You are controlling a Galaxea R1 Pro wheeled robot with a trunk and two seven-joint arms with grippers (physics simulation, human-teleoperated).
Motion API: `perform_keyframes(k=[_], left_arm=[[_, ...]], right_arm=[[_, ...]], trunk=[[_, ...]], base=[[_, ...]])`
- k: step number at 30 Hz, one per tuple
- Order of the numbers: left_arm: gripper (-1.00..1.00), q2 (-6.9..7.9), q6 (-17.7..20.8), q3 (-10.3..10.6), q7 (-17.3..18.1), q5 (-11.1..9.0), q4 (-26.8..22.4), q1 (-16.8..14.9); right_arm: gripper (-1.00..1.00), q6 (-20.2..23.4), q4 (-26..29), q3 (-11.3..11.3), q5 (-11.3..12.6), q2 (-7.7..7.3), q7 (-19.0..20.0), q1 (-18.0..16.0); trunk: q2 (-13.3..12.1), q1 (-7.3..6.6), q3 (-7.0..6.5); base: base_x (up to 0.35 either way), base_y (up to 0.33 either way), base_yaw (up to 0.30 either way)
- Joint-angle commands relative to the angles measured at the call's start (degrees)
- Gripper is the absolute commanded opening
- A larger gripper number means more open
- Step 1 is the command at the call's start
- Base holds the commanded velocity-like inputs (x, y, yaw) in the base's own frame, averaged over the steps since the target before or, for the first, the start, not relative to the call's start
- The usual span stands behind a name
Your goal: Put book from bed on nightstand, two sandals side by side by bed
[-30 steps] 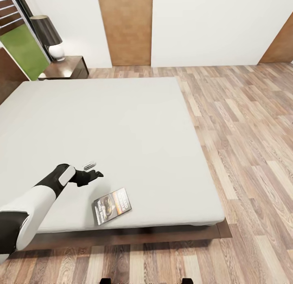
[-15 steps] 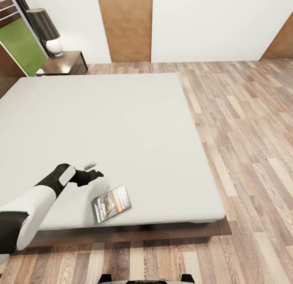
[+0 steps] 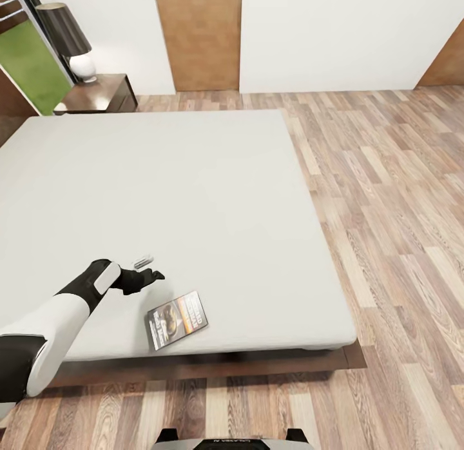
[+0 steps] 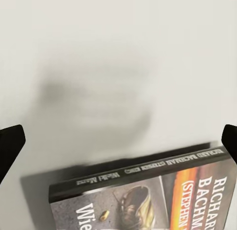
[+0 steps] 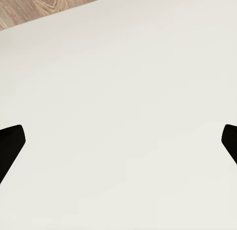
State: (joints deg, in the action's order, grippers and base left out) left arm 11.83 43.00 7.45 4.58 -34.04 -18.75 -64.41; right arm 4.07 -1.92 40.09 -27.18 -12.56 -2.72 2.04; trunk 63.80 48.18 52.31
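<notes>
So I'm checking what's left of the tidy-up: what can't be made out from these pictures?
- The book: left wrist view, its cover is cut off by the frame edge; in the head view the lettering is too small to read.
- Left end effector: head view, too small and dark to judge finger spacing.
- Nightstand: head view, its drawer front is too small and dark to make out detail.

The head camera looks steeply down from one side of the bed toward the other. The left wrist camera hovers close over the mattress and book [image 4: 148,200] (both shared with the head view); the right wrist camera faces plain mattress.
</notes>
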Motion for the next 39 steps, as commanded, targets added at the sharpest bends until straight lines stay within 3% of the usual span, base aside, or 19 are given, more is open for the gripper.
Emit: perform_keyframes(k=[1,39], left_arm=[[1.00,0.05,0.02,0.36,0.37,0.20,-0.04,-0.02],[1.00,-0.14,-3.53,0.91,0.82,0.37,-0.11,0.14]], right_arm=[[1.00,0.09,-0.04,0.44,-0.62,-0.01,-0.18,-0.02],[1.00,0.06,-0.01,0.30,-0.70,0.36,-0.18,-0.02]], trunk=[[0.02,0.01,0.05],[0.02,0.01,0.18]], base=[[0.000,0.000,0.000],[0.000,0.000,0.000]])
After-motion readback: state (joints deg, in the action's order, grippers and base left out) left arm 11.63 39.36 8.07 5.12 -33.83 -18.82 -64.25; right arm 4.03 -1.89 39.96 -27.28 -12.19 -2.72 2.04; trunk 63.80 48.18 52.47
